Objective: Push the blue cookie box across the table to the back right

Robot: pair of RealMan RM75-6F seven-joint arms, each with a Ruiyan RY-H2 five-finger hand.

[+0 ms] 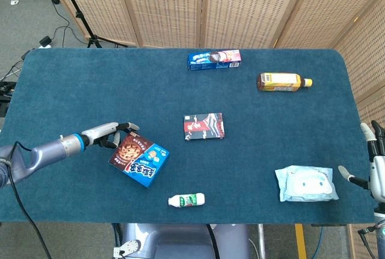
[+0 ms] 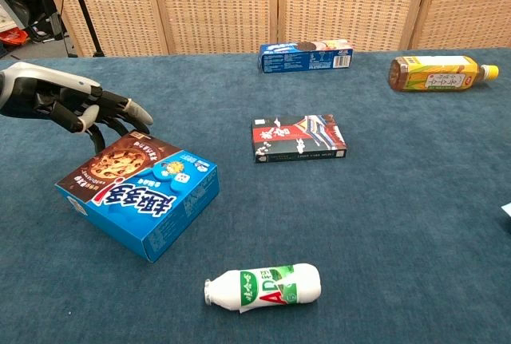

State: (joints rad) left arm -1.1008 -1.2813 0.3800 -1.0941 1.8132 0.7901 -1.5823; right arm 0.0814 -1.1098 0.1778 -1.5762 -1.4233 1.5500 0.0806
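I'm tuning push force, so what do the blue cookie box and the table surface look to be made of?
The blue cookie box looks like thin printed cardboard with a slight sheen: sharp folded edges, flat faces, glossy artwork. The dark blue table cover looks like short-pile carpet or felt, matte with a fuzzy grain, so likely some drag. The left hand has its fingers at the box's back edge.
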